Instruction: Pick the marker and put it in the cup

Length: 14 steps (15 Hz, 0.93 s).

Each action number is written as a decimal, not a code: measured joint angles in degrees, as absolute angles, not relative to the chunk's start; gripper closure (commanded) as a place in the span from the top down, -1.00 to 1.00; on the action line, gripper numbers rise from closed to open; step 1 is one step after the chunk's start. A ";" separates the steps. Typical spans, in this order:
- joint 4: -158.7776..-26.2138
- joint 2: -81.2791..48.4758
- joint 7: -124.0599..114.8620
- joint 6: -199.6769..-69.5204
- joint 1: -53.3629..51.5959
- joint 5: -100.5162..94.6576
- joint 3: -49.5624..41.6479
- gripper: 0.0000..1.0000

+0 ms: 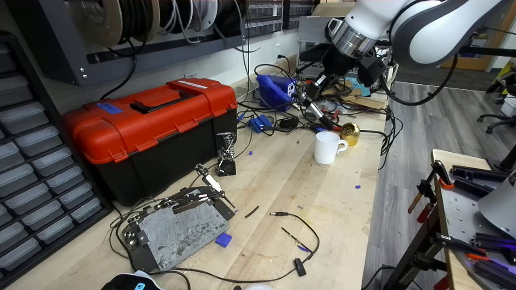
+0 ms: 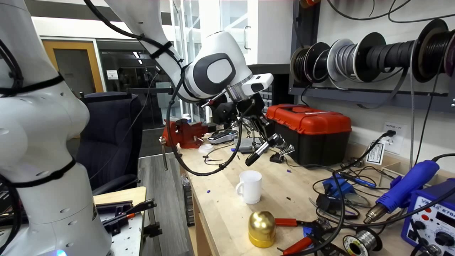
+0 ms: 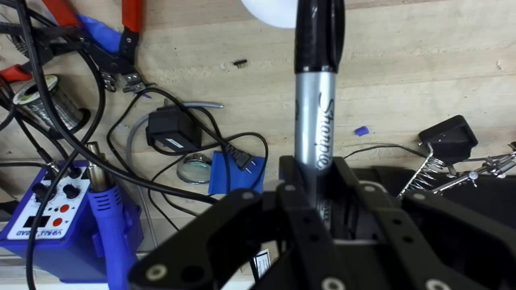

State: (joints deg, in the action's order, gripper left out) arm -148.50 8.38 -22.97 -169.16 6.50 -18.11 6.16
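Two jaws grip one marker (image 3: 315,108), seemingly above one cup (image 2: 253,189).

The pale wooden bench (image 1: 290,189) lies beneath the gripper (image 3: 316,169). Lower than the gripper in both exterior views, a white cup (image 1: 325,150) stands upright on it, with a gold dome (image 2: 262,229) near the cup. In the wrist view, left of the gripper sit a black adapter (image 3: 175,129), a solder spool (image 3: 58,106) and a blue station (image 3: 78,239); to its right, a black stand (image 3: 449,139). In an exterior view, a red-lidded toolbox (image 1: 161,135) sits left of it.
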 measured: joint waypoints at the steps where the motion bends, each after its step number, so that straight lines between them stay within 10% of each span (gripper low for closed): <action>1: -148.51 8.37 -25.25 -169.20 7.07 -20.25 6.77 -0.92; 14: -148.06 8.37 -54.45 -165.81 13.48 -46.96 13.73 -0.92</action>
State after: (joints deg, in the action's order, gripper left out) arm -148.06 8.37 -54.45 -165.81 13.48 -46.96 13.73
